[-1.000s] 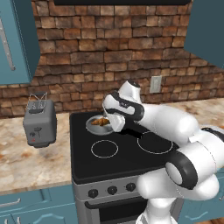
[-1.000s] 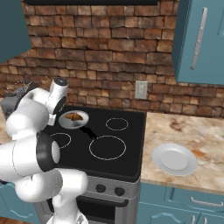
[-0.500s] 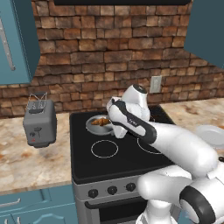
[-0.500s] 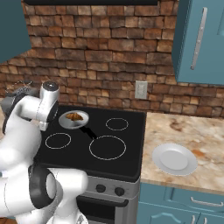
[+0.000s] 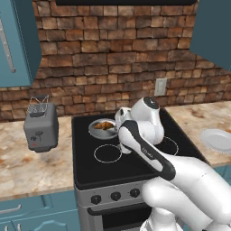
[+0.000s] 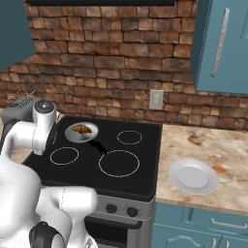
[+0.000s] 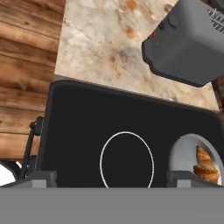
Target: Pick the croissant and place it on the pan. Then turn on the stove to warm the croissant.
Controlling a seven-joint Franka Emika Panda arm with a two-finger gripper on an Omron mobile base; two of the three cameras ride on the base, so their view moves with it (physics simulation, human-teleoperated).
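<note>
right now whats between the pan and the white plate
In the right base view, bare black stove glass with two white burner rings, then speckled counter, separates the pan holding the croissant from the white plate.

Two rear base views sharing stove (image 5: pixel 135 158), hand view close above
</note>
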